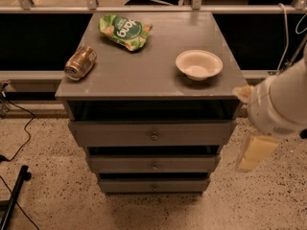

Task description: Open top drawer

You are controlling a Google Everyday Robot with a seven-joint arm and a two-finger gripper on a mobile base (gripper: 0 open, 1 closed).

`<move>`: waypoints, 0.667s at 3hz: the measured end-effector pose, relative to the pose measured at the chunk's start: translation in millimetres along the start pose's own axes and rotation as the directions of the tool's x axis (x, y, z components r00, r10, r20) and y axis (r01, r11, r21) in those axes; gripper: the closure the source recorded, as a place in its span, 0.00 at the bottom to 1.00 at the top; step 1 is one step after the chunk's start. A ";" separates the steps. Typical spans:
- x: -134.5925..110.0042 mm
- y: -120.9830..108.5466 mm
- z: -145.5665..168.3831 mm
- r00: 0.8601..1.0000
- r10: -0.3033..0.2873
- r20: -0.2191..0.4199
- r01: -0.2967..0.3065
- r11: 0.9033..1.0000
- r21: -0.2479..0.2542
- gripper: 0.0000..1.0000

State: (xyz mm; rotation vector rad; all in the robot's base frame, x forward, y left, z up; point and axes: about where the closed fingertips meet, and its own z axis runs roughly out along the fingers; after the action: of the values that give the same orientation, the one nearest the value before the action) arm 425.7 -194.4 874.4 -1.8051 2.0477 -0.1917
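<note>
Risk of clipping cabinet (pixel 144 75) corner just left of pincer (pixel 252 128), wide open, or slipping off small knob (pixel 154 136) of top drawer (pixel 115 134) farther left

On grey cabinet top (pixel 144 75): green snack bag (pixel 124 31) at 11 o'clock, can (pixel 80 62) on its side at 9 o'clock, white bowl (pixel 198 64) at 3 o'clock. Black pole (pixel 15 191) on floor at 7 o'clock. Gripper (pixel 254 152) at 4 o'clock, beside cabinet.

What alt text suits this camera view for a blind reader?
The robot's gripper hangs open at the right of a grey cabinet, level with its top drawer, not touching it. On top sit a can, a snack bag and a bowl.
</note>
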 end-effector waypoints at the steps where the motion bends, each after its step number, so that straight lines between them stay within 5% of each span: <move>1: 0.6 17.5 50.5 0.994 -0.024 0.105 0.024 1.000 -0.001 0.00; 2: -2.6 12.1 50.7 0.992 -0.043 0.118 0.040 0.999 0.027 0.00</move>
State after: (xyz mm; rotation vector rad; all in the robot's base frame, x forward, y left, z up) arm 434.2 -181.9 824.4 -1.8007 1.9197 -0.1172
